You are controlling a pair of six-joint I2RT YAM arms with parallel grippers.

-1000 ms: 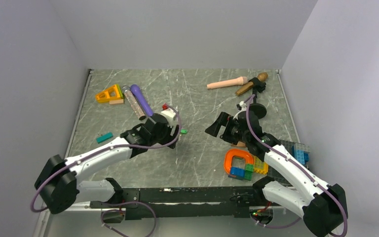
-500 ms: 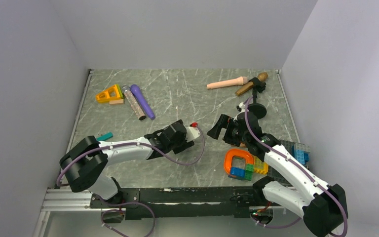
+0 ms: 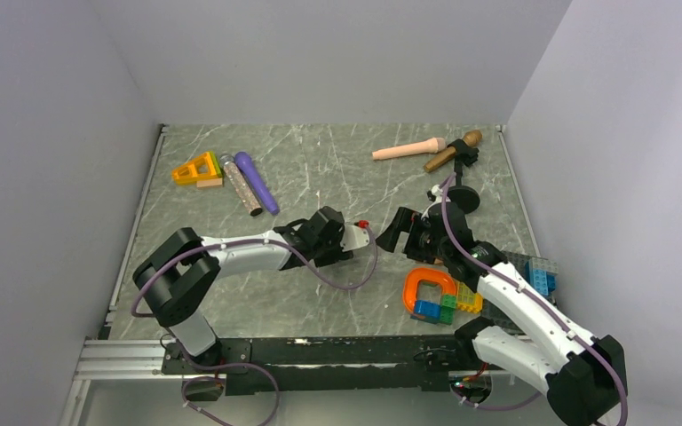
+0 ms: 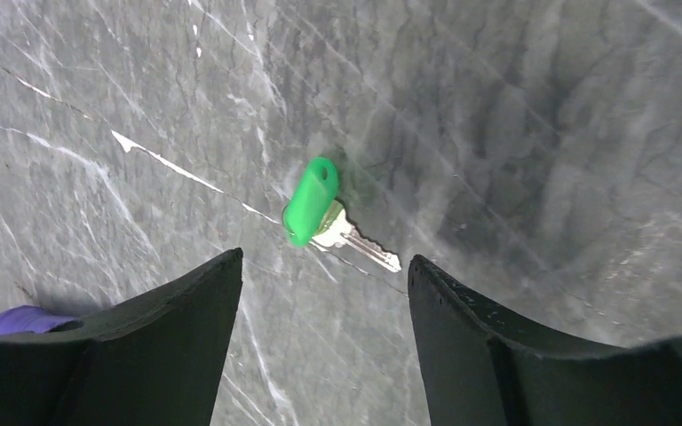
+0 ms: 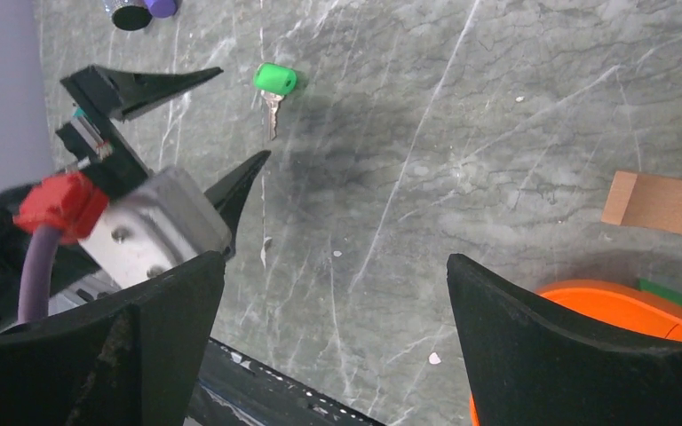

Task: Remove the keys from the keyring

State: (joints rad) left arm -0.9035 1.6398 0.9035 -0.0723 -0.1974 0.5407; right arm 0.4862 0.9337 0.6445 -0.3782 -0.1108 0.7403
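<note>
Pointing down at the table point(image 4: 542, 133), left gripper point(image 4: 324, 257) stands open: black fingers point(image 4: 169, 337) spread wide, nothing held. The green key point(image 4: 313, 200) lies flat just ahead of the fingertips, about centred on the gap, touching neither finger. Its green head is the far end, with a hole at the tip. The bare metal blade point(image 4: 368, 251) angles back toward the gripper, stopping short of the finger on the view's right. Whether the fingertips touch the table: cannot tell.

Right gripper point(image 5: 333, 264) also open, jaws wide, empty. From its camera the key sits well ahead and left of the gap, head away, blade toward the gripper, with the left gripper's tips just beside it. Orange piece point(image 5: 622, 311) just beside the finger on that view's right; wooden block point(image 5: 662, 204) ahead and right, apart from both.
</note>
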